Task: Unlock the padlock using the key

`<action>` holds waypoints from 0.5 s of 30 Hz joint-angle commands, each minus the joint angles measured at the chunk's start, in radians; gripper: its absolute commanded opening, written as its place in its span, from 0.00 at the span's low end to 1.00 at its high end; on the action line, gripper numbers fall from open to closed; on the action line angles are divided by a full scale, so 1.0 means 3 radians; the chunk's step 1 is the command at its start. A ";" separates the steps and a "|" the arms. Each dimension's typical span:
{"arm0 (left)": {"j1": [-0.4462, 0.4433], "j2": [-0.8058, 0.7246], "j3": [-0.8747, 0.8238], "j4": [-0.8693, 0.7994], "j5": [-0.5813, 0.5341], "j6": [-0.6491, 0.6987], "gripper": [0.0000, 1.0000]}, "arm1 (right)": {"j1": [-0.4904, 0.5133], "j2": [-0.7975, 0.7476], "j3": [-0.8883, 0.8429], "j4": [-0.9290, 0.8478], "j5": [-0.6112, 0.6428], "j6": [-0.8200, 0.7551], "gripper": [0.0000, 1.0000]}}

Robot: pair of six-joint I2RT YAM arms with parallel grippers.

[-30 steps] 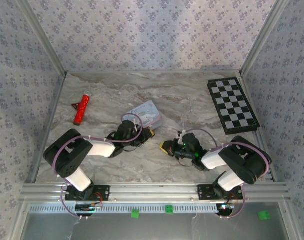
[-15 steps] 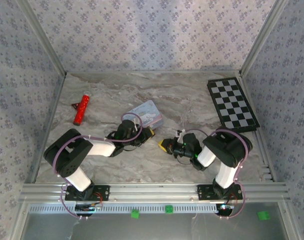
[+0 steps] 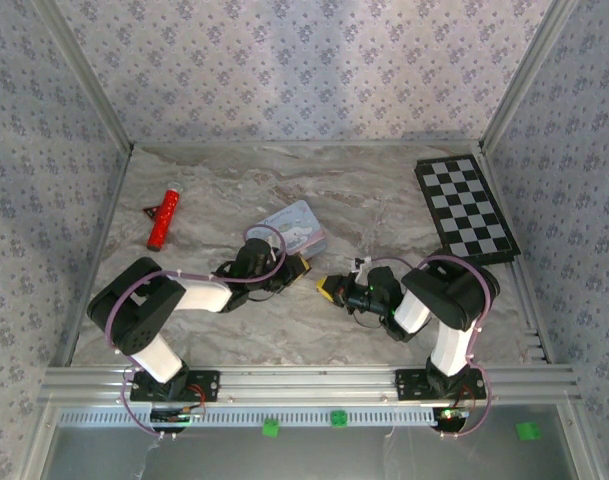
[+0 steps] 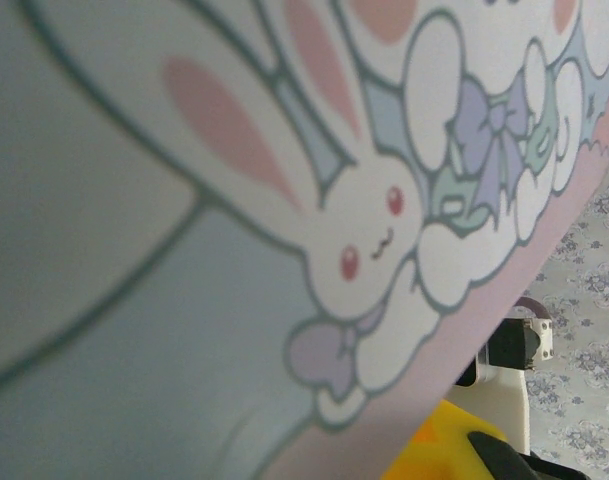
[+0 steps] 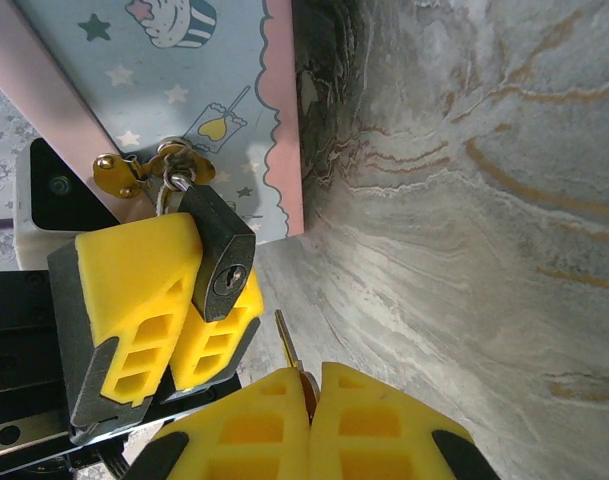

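The small dark padlock (image 5: 221, 250) sits between the yellow fingers (image 5: 134, 290) of my left gripper (image 3: 298, 265), which is shut on it. Its keyhole faces my right gripper. Its shackle goes through the brass latch of the pale blue tin. My right gripper (image 5: 311, 378) is shut on the key (image 5: 284, 342). The blade sticks out toward the padlock, its tip a short way below and right of the keyhole, not touching. In the top view my right gripper (image 3: 332, 288) lies just right of the left one. The pale blue cartoon tin (image 4: 234, 200) is pressed close to the left wrist camera.
The pale blue tin (image 3: 296, 228) lies just behind the two grippers. A red cylinder (image 3: 163, 218) lies at the far left. A folded checkerboard (image 3: 466, 210) sits at the far right. Marbled tabletop (image 5: 464, 200) stretches right of the grippers.
The right arm's elbow has swung left and inward, and its gripper with the key has edged slightly left toward the padlock. The left arm has stayed put.
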 commanded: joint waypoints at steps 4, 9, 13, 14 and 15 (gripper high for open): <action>0.0009 0.0000 0.0011 -0.0125 0.0238 -0.0207 0.08 | -0.0014 -0.0080 0.0034 0.0103 0.0046 -0.0036 0.00; 0.0010 0.0000 0.0017 -0.0119 0.0249 -0.0212 0.08 | -0.0014 -0.0148 0.0038 0.0099 0.0069 -0.0051 0.00; 0.0012 -0.0015 0.0013 -0.0087 0.0261 -0.0227 0.08 | -0.0019 -0.0132 0.0057 0.0101 0.0072 -0.0040 0.00; 0.0009 -0.0016 0.0010 -0.0065 0.0268 -0.0236 0.08 | -0.0025 -0.0120 0.0059 0.0102 0.0073 -0.0037 0.00; 0.0009 -0.0019 0.0005 -0.0044 0.0269 -0.0245 0.08 | -0.0030 -0.0114 0.0063 0.0102 0.0082 -0.0035 0.00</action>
